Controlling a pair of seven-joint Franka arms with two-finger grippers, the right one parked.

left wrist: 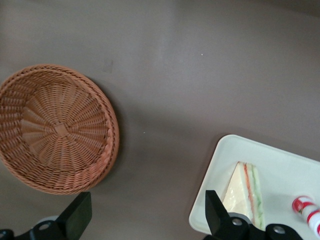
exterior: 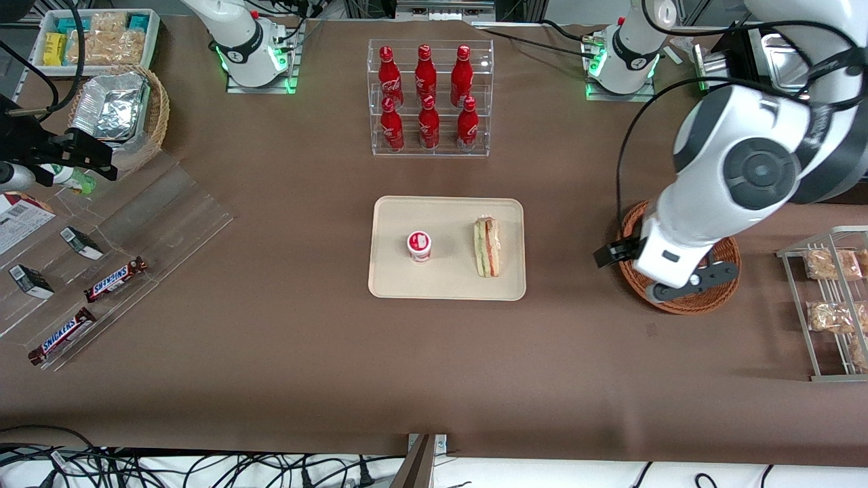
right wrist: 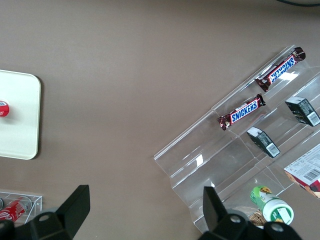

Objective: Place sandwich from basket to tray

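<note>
The sandwich (exterior: 487, 247) (left wrist: 245, 192), a wrapped wedge with red and green layers, lies on the cream tray (exterior: 447, 285) (left wrist: 280, 165) at the side nearest the basket. The reddish-brown wicker basket (exterior: 685, 301) (left wrist: 57, 127) is empty in the left wrist view; in the front view the working arm covers much of it. My gripper (exterior: 668, 274) (left wrist: 146, 207) hangs high over the basket's tray-side edge, open, fingers wide apart over bare tablecloth with nothing between them.
A small red-and-white lidded cup (exterior: 419, 245) (left wrist: 306, 206) stands on the tray beside the sandwich. A clear rack of red bottles (exterior: 429, 95) stands farther from the camera. A wire rack of snack packs (exterior: 831, 298) sits at the working arm's end, acrylic shelves with Snickers bars (exterior: 115, 278) at the parked arm's.
</note>
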